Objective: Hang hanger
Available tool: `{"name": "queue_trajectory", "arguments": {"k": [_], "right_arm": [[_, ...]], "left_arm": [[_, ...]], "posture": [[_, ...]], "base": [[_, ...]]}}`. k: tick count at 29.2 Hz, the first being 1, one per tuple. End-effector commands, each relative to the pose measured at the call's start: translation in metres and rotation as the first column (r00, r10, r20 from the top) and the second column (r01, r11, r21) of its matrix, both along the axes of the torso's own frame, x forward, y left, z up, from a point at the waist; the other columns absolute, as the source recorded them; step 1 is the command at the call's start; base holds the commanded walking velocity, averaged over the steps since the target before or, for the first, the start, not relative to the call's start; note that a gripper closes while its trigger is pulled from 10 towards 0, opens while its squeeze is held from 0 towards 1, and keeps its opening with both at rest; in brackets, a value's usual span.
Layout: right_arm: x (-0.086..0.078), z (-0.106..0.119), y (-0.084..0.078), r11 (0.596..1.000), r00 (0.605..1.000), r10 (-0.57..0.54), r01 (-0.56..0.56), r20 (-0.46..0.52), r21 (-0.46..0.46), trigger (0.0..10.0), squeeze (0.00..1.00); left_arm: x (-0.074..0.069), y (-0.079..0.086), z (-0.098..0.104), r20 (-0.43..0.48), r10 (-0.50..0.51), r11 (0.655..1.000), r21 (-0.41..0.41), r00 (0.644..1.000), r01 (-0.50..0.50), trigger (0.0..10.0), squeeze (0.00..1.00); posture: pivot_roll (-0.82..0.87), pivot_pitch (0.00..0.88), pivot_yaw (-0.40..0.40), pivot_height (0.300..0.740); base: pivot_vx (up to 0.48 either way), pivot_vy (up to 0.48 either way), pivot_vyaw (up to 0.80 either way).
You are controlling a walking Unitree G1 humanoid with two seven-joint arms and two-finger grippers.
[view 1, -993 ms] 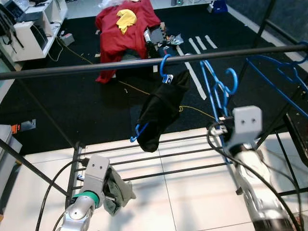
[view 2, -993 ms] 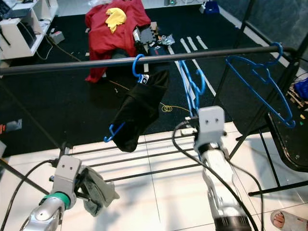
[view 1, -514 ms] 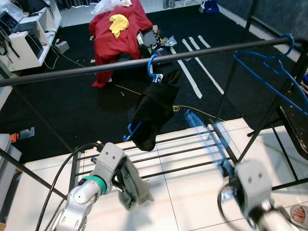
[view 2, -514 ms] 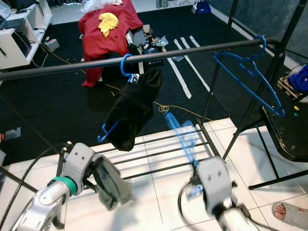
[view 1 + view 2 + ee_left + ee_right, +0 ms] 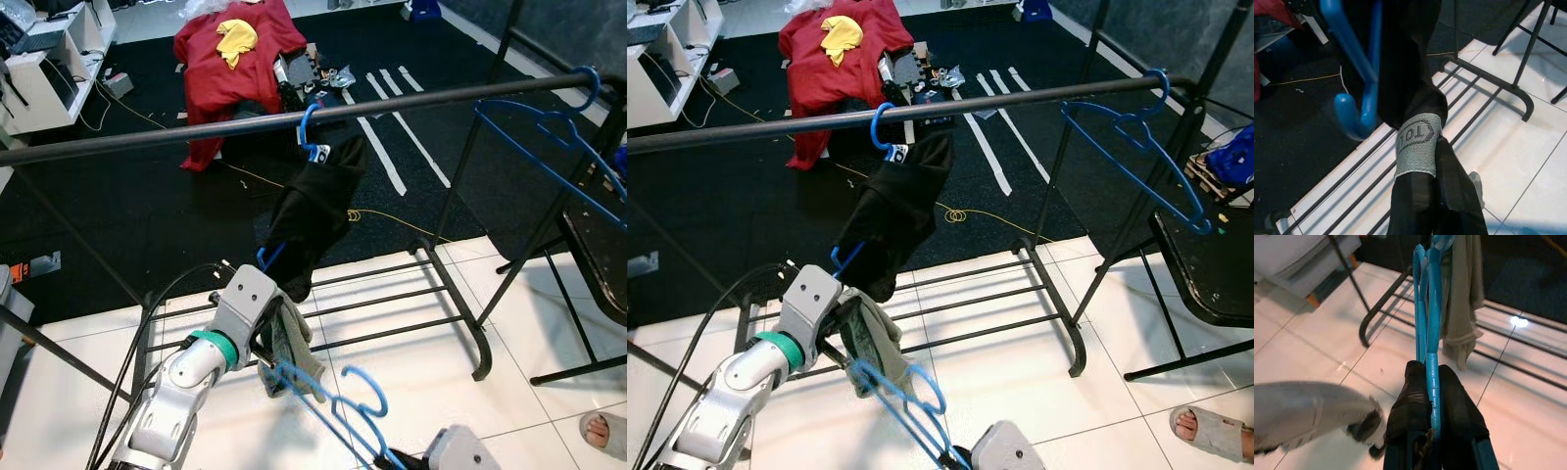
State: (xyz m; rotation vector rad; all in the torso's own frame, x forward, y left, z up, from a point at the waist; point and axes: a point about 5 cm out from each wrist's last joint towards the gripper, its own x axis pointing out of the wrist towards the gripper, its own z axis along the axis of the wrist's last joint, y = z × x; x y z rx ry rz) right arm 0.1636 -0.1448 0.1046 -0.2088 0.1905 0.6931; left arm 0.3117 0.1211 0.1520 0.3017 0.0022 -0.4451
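A dark rail (image 5: 411, 99) crosses in front of me. A blue hanger with a black garment (image 5: 315, 211) hangs near its middle, and an empty blue hanger (image 5: 549, 137) hangs at its right end. My right gripper (image 5: 1428, 371) is low by the white floor, shut on another blue hanger (image 5: 338, 416) whose hook points up. My left gripper (image 5: 1422, 178) is shut on a grey sock (image 5: 292, 343) with dark lettering on its cuff (image 5: 1418, 147). It is just below the black garment's hem and beside the tip of that garment's hanger (image 5: 1356, 112).
The rack's low bars (image 5: 392, 299) and foot (image 5: 478, 357) stand on white tiles ahead. A black seat (image 5: 1215, 274) is at the right, and a person's sandalled foot (image 5: 1205, 431) is near it. Red clothing (image 5: 230, 54) and clutter lie on the black carpet beyond.
My right arm has dropped from beside the rail to the bottom of the view, bringing its blue hanger down. My left arm has risen toward the black garment with the sock.
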Motion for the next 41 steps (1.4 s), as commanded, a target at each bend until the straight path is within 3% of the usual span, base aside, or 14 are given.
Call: {"name": "queue_trajectory", "arguments": {"k": [1,3,7,11,15,17,22,25,34,37,39,41], "right_arm": [[0.008,-0.001,0.002,1.0,0.999,-0.026,0.026,0.033,0.002,10.0,0.0],[0.008,-0.001,0.002,1.0,0.999,-0.026,0.026,0.033,0.002,10.0,0.0],[0.03,0.006,0.005,0.999,0.991,-0.045,0.047,0.127,-0.017,10.0,0.0],[0.037,0.006,0.006,0.998,0.986,-0.041,0.05,0.164,-0.047,10.0,0.0],[0.04,0.009,0.005,0.994,0.974,-0.054,0.074,0.218,-0.086,10.0,0.0],[0.039,0.012,0.005,0.988,0.963,-0.063,0.098,0.263,-0.121,10.0,0.0],[0.037,0.011,0.006,0.984,0.956,-0.066,0.11,0.287,-0.143,10.0,0.0],[0.041,0.009,0.007,0.98,0.949,-0.071,0.123,0.306,-0.154,10.0,0.0],[0.071,0.006,0.024,0.981,0.935,0.02,0.051,0.355,-0.19,10.0,0.0],[0.084,0.005,0.034,0.978,0.93,0.069,0.008,0.361,-0.208,10.0,0.0],[0.085,0.005,0.036,0.976,0.929,0.088,-0.009,0.358,-0.216,10.0,0.0],[0.08,0.001,0.046,0.973,0.932,0.162,-0.097,0.323,-0.21,10.0,0.0]], "left_arm": [[-0.004,0.001,-0.001,-0.015,-0.008,1.0,0.002,1.0,0.008,10.0,0.0],[-0.004,0.001,-0.001,-0.015,-0.008,1.0,0.002,1.0,0.008,10.0,0.0],[0.0,0.011,0.004,-0.002,0.03,0.999,0.017,1.0,-0.03,10.0,0.0],[0.0,0.016,0.005,0.001,0.052,0.998,0.02,0.999,-0.052,10.0,0.0],[0.0,0.021,0.002,-0.001,0.084,0.996,0.039,0.996,-0.084,10.0,0.0],[0.002,0.028,-0.004,-0.001,0.151,0.983,0.109,0.989,-0.15,10.0,0.0],[0.004,0.035,-0.004,-0.012,0.188,0.976,0.11,0.982,-0.186,10.0,0.0],[0.0,0.037,-0.001,-0.028,0.162,0.983,0.087,0.986,-0.16,10.0,0.0],[-0.015,0.013,0.009,-0.081,-0.011,1.0,-0.005,0.997,0.011,10.0,0.0],[-0.022,0.006,0.018,-0.1,-0.075,0.995,-0.076,0.992,0.067,10.0,0.0],[-0.023,0.005,0.02,-0.105,-0.087,0.992,-0.095,0.991,0.077,10.0,0.0],[-0.019,0.004,0.025,-0.077,-0.051,0.994,-0.104,0.996,0.043,10.0,0.0]], "posture": [[-0.29,0.22,0.167,0.74],[-0.29,0.22,0.167,0.74],[-0.27,0.213,0.171,0.74],[-0.26,0.208,0.164,0.74],[-0.26,0.21,0.156,0.74],[-0.26,0.212,0.154,0.74],[-0.27,0.215,0.156,0.74],[-0.27,0.215,0.156,0.74],[-0.26,0.209,0.168,0.74],[-0.24,0.205,0.163,0.74],[-0.24,0.205,0.163,0.74],[-0.22,0.199,0.15,0.74]], "base": [[0.0,0.0,0.0],[0.0,0.0,0.0],[0.0,0.0,0.0],[0.0,0.0,0.0],[0.0,0.0,0.0],[0.0,0.0,0.0],[0.0,0.0,0.0],[0.0,0.0,0.0],[0.0,0.0,0.0],[0.0,0.0,0.0],[0.0,0.0,0.0],[0.0,0.0,0.0]]}}
